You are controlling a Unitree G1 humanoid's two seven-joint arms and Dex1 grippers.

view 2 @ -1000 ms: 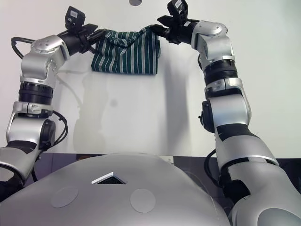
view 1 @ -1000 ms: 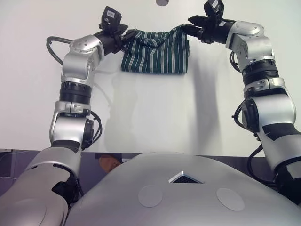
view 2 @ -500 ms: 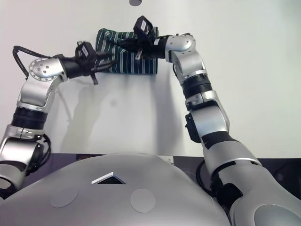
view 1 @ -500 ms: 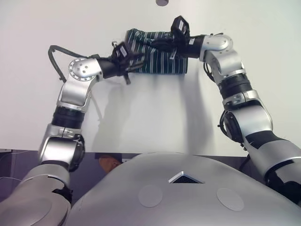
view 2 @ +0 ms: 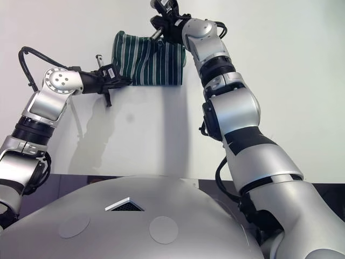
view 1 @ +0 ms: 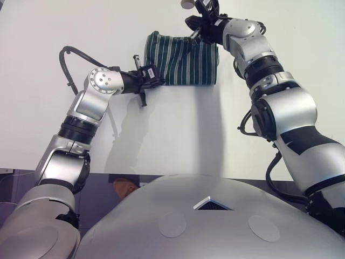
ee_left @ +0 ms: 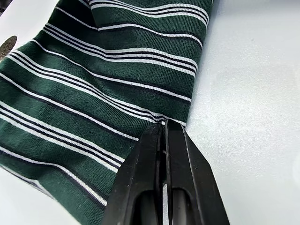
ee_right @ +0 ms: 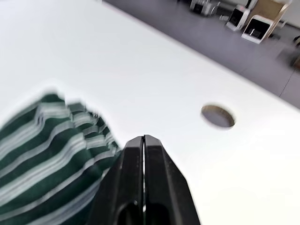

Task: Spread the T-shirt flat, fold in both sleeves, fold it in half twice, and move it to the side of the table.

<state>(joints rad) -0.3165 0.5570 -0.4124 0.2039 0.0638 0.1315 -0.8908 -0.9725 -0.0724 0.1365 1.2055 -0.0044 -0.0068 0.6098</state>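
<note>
Left gripper (ee_left: 163, 127), fingers pressed together, touches the near edge of the T-shirt (view 1: 183, 59), which lies upper centre on the table (view 1: 161, 135). It looks soft, light and limp, so it is best pinched at corners or hems. It is a folded bundle, dark green with white stripes. Right gripper (ee_right: 143, 141) is closed at its far edge.

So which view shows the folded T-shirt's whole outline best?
Left eye view: nearly the whole T-shirt shows, lying folded on the table; the right eye view matches. The left wrist view gives a close patch of stripes by one edge, the right wrist view one corner.
</note>
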